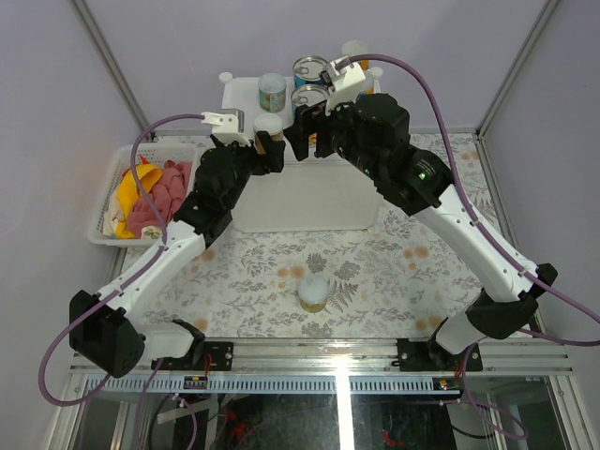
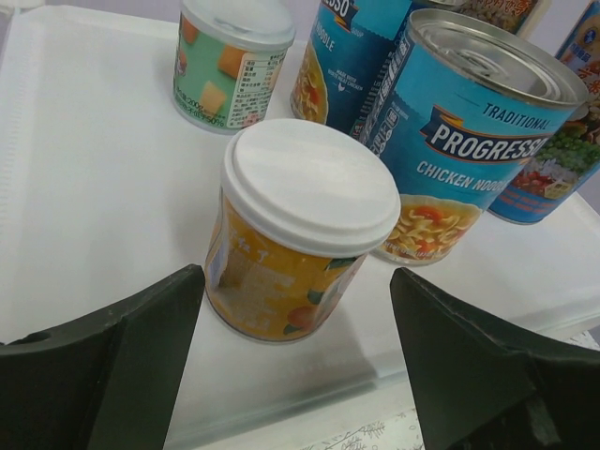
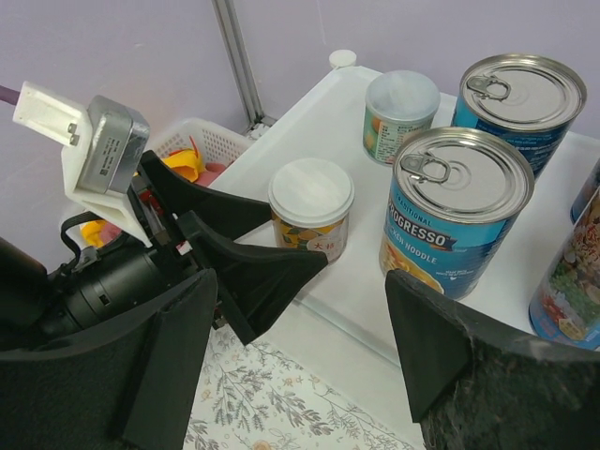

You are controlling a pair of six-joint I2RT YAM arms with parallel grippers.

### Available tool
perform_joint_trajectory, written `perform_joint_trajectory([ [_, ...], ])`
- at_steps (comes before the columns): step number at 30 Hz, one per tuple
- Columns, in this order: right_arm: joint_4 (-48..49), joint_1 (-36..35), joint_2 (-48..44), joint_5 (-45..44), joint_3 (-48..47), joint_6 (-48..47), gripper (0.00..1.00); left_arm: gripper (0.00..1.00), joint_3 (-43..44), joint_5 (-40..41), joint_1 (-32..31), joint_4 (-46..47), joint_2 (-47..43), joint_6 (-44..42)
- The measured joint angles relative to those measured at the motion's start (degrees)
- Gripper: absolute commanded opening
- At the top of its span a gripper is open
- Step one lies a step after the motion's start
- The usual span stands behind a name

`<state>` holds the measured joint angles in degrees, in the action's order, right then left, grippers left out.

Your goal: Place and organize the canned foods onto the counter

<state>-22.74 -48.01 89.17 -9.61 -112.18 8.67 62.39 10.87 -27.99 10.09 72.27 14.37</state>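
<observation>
Where the left gripper [image 2: 295, 281] reaches over the white box [image 2: 94, 187], its jaws stand spread on either side of a yellow jar [image 2: 300, 234]. A gap shows on both sides and neither finger touches it. The jar stands upright near the box's front edge. Just behind it to the right stands a blue can [image 2: 469, 131]. A second blue can [image 2: 342, 56] and a green jar [image 2: 230, 61] stand farther back, both cut off by the top of the left wrist view. Two more cans at the right edge are mostly out of frame. The right gripper [image 3: 300, 281] hangs before the near blue can with its jaws apart, gripping nothing. Whether its right finger brushes the can's base is hard to tell. From above, both arms' fingers are in view. One white-lidded jar [image 1: 313, 292] stands alone on the bench [image 1: 394, 272], well apart from the box. A basket [image 1: 105, 202] at the left holds a yellow cloth and a pink cloth [image 1: 159, 197].
</observation>
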Motion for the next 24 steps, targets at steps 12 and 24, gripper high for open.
perform_joint_trajectory([
  [12,0.00,0.00,0.00,-0.22,0.00,-1.25,0.79,0.74,2.73,0.55,0.00,0.59,3.89,-2.67],
  [24,0.79,0.00,-0.11,-1.79,0.83,-2.51,0.79,0.70,4.59,1.14,0.00,0.85,6.67,-5.18],
])
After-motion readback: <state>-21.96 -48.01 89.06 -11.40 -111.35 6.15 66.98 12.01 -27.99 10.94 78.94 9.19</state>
